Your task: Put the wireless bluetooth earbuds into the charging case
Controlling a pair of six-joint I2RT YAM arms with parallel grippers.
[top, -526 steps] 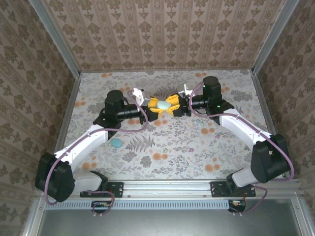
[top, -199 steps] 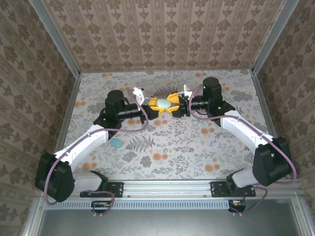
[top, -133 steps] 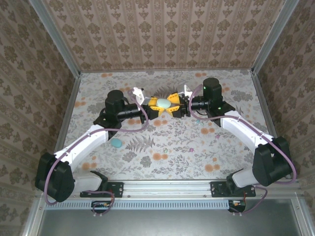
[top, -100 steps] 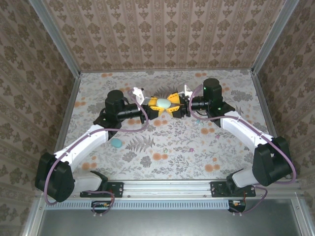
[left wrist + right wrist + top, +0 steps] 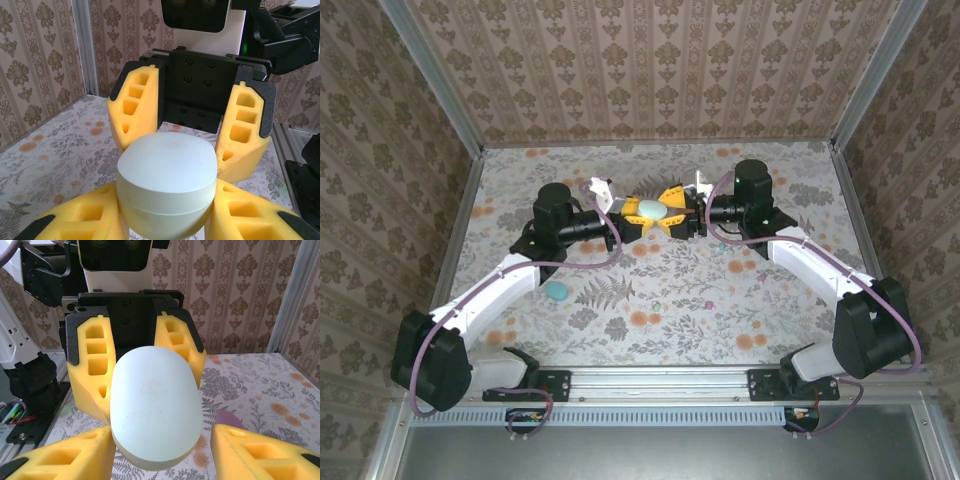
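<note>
Looking at the charging case [image 5: 653, 211] held up off the floral tabletop [image 5: 670, 310], back-middle of the cell, right where both arms meet nose to nose. Pale mint, rounded, lid closed as far as can be seen.

Pinched by the left jaws, no question. From the left wrist cam: squeezed at the near end between the yellow foam left fingers [image 5: 75, 222], pressed tight against both flanks of the case [image 5: 167, 185]. Same story from the right wrist cam, with those left fingers [image 5: 90, 365] hugging the far end of the case [image 5: 155, 405].

Right jaws spread, not gripping. Seeing a clear sliver of tabletop between the case and one of the right fingers [image 5: 260, 455]. No telling about contact on the other side: touching or just beside, hard to call. From the left wrist cam, looks more like the right fingers [image 5: 245, 135] flanking the far end of the case than squeezing it.

Also spotted a small teal piece [image 5: 557, 290] lying flat on the tabletop, just beside the left arm [image 5: 490, 290] and well apart from the case. Earbud-ish colour, but too small to tell more. Patterned wallpaper walls [image 5: 650, 70] on three sides.
</note>
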